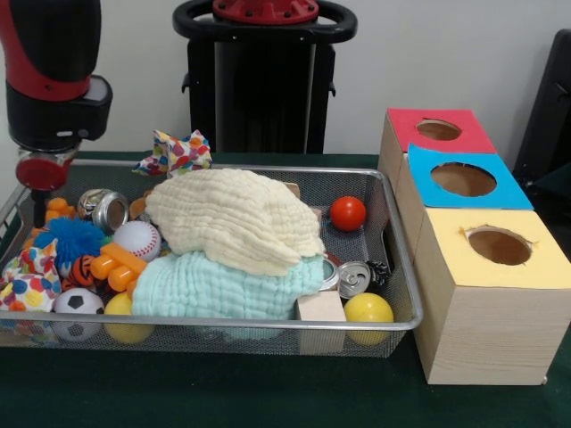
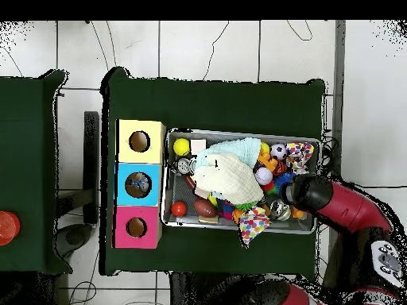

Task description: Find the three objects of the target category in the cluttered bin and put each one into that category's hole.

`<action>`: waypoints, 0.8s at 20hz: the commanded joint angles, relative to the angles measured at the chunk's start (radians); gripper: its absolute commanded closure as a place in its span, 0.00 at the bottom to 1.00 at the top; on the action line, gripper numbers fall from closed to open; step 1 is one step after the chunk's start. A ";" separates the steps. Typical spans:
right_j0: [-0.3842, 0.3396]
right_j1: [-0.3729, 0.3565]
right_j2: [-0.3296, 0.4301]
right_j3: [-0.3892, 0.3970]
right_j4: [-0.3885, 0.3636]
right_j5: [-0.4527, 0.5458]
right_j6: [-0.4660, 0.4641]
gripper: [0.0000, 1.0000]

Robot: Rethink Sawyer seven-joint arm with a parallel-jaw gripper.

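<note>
A wire mesh bin [image 1: 393, 192] sits on the green table [image 1: 268, 397], packed with toys and cloth. A cream cloth [image 1: 234, 218] lies heaped over the middle, resting on a pale mint cloth [image 1: 214, 287] at the front. The balls are scattered round them — a red ball [image 1: 348, 213] near the back right, a yellow ball [image 1: 368, 308] in the front right corner, a baseball [image 1: 136, 238] left of the cloths, a soccer ball [image 1: 78, 304] at the front left with a second yellow ball [image 1: 125, 308] just beside it. A fuzzy blue ball [image 1: 71, 239] and an orange plastic toy [image 1: 116, 263] lie between them. A metal can [image 1: 105, 209] rests near the back left, another can [image 1: 353, 278] lies by the wooden block [image 1: 320, 308] at the front. A spotted cloth [image 1: 174, 153] hangs on the back rim. Right of the bin stand three wooden boxes, each with a round hole — a red-topped box [image 1: 437, 134], a blue-topped box [image 1: 464, 181] and a yellow-topped box [image 1: 500, 248]. The arm [image 1: 49, 71] stands over the bin's left end; its gripper [image 1: 40, 192] reaches down among the toys there, and I cannot tell how its fingers are set.
</note>
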 commanded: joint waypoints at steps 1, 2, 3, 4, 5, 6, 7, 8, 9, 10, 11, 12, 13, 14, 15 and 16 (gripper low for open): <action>-0.030 0.056 0.064 -0.085 -0.041 0.026 -0.070 0.00; -0.031 0.080 0.066 -0.121 -0.042 0.031 -0.068 0.00; -0.037 0.089 0.073 -0.138 -0.040 0.042 -0.074 0.00; -0.043 0.098 0.083 -0.153 -0.038 0.040 -0.077 0.00; -0.044 0.100 0.086 -0.157 -0.037 0.039 -0.076 0.00; -0.043 0.101 0.089 -0.162 -0.032 0.033 -0.068 0.00; -0.044 0.102 0.091 -0.162 -0.031 0.028 -0.065 0.00; -0.041 0.099 0.091 -0.160 -0.030 0.015 -0.057 0.00; -0.041 0.098 0.092 -0.160 -0.028 0.013 -0.054 0.00; -0.040 0.094 0.090 -0.160 -0.024 0.016 -0.049 0.00; -0.041 0.091 0.093 -0.159 -0.022 0.014 -0.048 0.00; -0.041 0.087 0.098 -0.161 -0.014 0.023 -0.046 0.00; -0.039 0.085 0.098 -0.162 -0.012 0.029 -0.044 0.00; -0.033 0.082 0.096 -0.165 -0.006 0.044 -0.039 0.00; -0.031 0.079 0.097 -0.164 -0.003 0.050 -0.037 0.00; -0.029 0.077 0.099 -0.161 0.001 0.054 -0.034 0.00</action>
